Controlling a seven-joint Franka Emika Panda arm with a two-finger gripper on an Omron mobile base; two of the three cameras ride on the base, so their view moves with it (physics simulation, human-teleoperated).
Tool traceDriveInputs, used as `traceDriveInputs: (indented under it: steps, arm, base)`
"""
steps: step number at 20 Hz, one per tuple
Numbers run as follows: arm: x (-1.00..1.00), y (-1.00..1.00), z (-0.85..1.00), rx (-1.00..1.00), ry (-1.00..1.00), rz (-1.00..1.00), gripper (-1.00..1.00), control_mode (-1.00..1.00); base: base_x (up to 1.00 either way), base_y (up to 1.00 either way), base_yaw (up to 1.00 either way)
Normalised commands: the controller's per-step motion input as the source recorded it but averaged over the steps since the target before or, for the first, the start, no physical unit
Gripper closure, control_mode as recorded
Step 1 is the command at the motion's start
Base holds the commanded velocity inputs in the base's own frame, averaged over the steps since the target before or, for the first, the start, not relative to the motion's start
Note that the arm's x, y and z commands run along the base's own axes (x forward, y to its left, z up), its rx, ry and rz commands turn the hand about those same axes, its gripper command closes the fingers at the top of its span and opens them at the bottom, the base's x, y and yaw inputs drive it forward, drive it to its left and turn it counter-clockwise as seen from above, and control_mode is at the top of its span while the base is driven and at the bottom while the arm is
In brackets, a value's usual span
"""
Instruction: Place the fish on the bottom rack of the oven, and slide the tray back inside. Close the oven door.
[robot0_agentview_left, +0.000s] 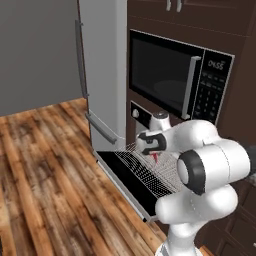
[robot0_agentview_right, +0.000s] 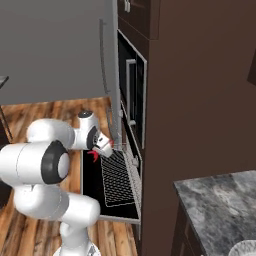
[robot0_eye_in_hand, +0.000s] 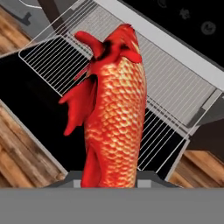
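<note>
Holding the fish above the pulled-out rack

Gleaming red-orange, the fish (robot0_eye_in_hand: 114, 109) shows fine overlapping scales along its body, darker red fins splayed to one side, and a shadowed patch near its far end. In the hand view it rises lengthwise from between the fingertips, which show on either side of its body. The hand (robot0_agentview_right: 102, 146) is pinched tight on the fish, holding it clear of any surface.

Below it lies the bottom rack (robot0_agentview_left: 150, 172), a silver wire grid drawn out over the oven door (robot0_agentview_right: 92, 187), which hangs open and flat, its black inner face upward. From the right base view the fish appears as small red bits at the hand's tip, by the rack's far end, on the side away from the oven (robot0_agentview_left: 142, 111). A black microwave (robot0_agentview_left: 175, 75) with a keypad sits above the oven, and wooden floor (robot0_agentview_left: 45, 170) spreads beneath the door.
</note>
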Motion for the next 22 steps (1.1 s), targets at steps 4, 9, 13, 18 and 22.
traceDriveInputs:
  steps: [4, 9, 13, 18, 22]
  arm:
    - [0.14, 0.00, -0.29, -0.07, 0.00, -0.03, 1.00, -1.00]
    - [0.26, 0.00, -0.39, -0.06, 0.00, -0.01, 1.00, -1.00]
    - [0.34, 0.00, -0.32, -0.02, 0.00, 0.00, 1.00, -1.00]
    - [0.38, 0.00, -0.28, 0.00, 0.00, 0.00, 1.00, -1.00]
    - [0.41, 0.00, -0.24, 0.00, 0.00, 0.00, 1.00, -1.00]
  base:
    - [0.00, 0.00, 0.00]
    - [0.00, 0.00, 0.00]
    - [0.00, 0.00, 0.00]
    - [0.00, 0.00, 0.00]
    - [0.00, 0.00, 0.00]
